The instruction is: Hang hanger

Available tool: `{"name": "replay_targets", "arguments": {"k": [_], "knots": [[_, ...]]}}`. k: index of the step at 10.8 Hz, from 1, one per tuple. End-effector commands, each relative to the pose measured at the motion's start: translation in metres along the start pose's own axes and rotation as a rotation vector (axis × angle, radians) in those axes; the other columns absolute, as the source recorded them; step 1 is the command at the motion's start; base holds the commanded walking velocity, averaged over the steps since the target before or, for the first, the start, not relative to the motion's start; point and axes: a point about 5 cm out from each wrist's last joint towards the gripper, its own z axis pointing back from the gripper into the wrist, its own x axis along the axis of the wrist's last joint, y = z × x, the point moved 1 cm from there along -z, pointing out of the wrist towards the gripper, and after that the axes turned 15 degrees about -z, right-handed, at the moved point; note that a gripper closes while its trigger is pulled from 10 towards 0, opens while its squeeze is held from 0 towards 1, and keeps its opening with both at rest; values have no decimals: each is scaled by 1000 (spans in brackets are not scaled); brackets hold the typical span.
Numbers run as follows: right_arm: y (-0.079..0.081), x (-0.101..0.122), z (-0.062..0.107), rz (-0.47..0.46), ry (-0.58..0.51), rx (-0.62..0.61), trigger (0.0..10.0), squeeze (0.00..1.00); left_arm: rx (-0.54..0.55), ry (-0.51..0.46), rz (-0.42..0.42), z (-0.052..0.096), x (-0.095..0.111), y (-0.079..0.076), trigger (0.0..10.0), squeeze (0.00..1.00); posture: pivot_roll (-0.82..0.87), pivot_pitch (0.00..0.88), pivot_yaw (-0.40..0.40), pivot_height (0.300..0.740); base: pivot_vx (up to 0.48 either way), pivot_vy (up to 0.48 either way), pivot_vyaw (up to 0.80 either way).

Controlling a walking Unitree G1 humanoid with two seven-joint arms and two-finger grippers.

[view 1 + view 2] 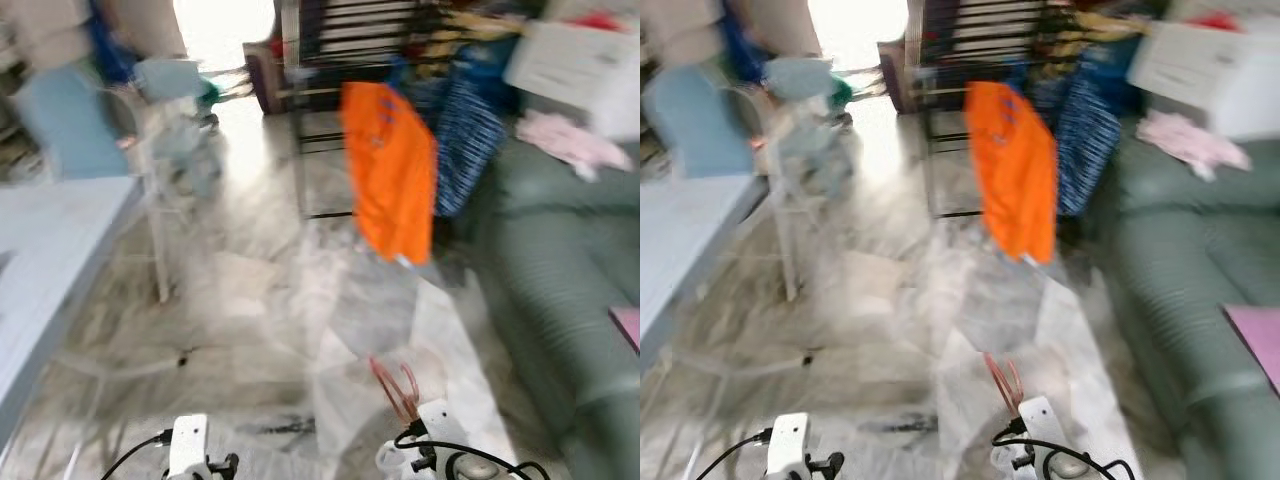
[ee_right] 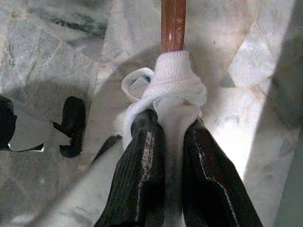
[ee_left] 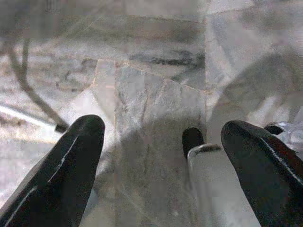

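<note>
You are partway: your right gripper (image 2: 165, 137) pinches the white-wrapped hanger (image 2: 173, 28) low over the marble floor (image 1: 250, 300), your left gripper (image 3: 161, 156) hangs spread, and the rack (image 1: 340, 60) behind the orange shirt (image 1: 390, 170) lies well ahead.

marble floor (image 1: 260, 330) | green sofa (image 1: 560, 260) | white table (image 1: 50, 240)
</note>
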Motion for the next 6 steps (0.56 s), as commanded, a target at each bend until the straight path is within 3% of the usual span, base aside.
{"name": "replay_targets", "arguments": {"k": [1, 4, 6], "knots": [[0, 4, 0, -1, -13, -2, 10000, 0, -5, -17, -17, 0, 4, 2, 10000, 0, -141, 0, 106, 740, 0, 0, 0], [-1, -1, 0, -3, -5, -3, 10000, 0, -13, -24, -16, 0, 6, 2, 10000, 0, -142, 0, 109, 740, 0, 0, 0], [-1, -3, 1, 13, -3, 8, 10000, 0, 40, -4, -6, 0, 4, 6, 10000, 0, -138, 0, 104, 740, 0, 0, 0]]}}
